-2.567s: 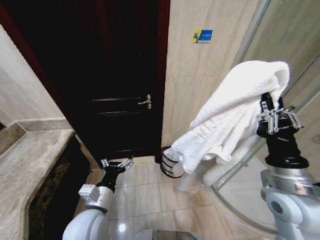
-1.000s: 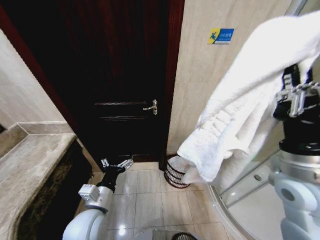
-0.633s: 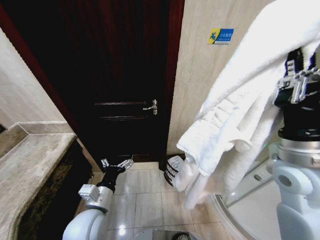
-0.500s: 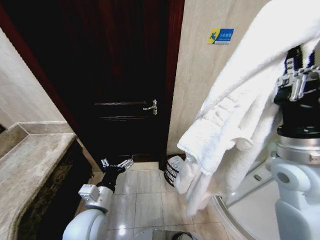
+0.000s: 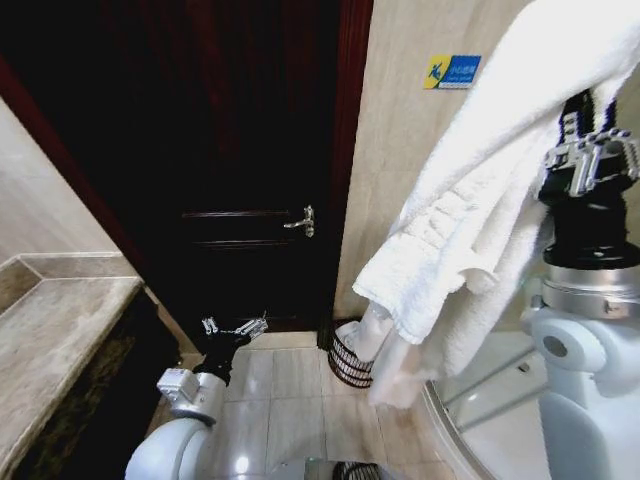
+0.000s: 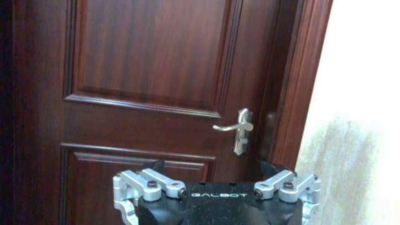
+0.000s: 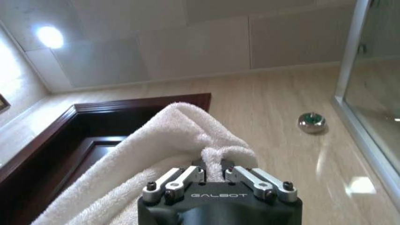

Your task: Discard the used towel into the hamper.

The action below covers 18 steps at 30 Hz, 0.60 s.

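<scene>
High on the right, right claw [image 5: 590,150] pinches a white towel [image 5: 470,215] — thick, looped, hanging; left claw [image 5: 234,327] spread.

A: Count check?
B: One towel [image 5: 480,190], white. One hamper [image 5: 352,358], on the floor at about 11 o'clock from the towel's low end. Two grippers: left [image 5: 234,328], right [image 5: 592,140].
A: Fixtures?
B: One door [image 5: 230,160], one handle [image 5: 298,222] on it. One blue sign [image 5: 452,72] on the wall, 1 o'clock of the handle. One stone counter [image 5: 60,340], 9 o'clock of the left gripper.
</scene>
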{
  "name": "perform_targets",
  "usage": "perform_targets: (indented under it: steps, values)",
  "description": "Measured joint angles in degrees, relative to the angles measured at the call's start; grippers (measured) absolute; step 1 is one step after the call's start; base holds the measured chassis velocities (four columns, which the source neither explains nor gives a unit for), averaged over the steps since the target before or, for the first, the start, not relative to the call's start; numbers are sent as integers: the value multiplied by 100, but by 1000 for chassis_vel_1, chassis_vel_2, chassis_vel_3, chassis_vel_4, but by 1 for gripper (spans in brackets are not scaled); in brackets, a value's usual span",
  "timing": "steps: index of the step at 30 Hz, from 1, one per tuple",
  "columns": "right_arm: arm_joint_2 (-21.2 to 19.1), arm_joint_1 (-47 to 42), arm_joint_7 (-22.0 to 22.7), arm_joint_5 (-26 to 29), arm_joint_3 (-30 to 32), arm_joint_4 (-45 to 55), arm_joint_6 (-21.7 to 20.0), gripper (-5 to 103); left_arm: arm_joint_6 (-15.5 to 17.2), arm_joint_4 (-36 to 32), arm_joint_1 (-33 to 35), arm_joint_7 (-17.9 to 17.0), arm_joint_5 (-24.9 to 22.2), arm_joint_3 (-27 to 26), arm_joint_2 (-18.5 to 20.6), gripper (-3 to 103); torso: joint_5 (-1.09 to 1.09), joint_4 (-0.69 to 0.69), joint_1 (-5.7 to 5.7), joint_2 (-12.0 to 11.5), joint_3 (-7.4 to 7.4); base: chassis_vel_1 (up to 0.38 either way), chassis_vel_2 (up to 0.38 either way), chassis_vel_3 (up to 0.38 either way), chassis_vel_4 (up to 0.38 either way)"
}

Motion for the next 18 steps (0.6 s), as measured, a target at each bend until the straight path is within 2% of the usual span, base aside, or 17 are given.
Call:
perform_targets:
  steps: [7,10,18]
  values:
    - [-153,407,69,34,-224,-340,56,12,0,0,0,0,0,0,0,100,-1,0,0,-1,0,-32,48,40,-39]
    - [-248,847,68,55,-340,-691,90,12,0,0,1,0,0,0,0,100,-2,0,-6,2,-2,0,0,0,0]
    - [-293,1389,33,55,-477,-1229,202,12,0,0,1,0,0,0,0,100,-1,0,-4,1,-1,0,0,0,0]
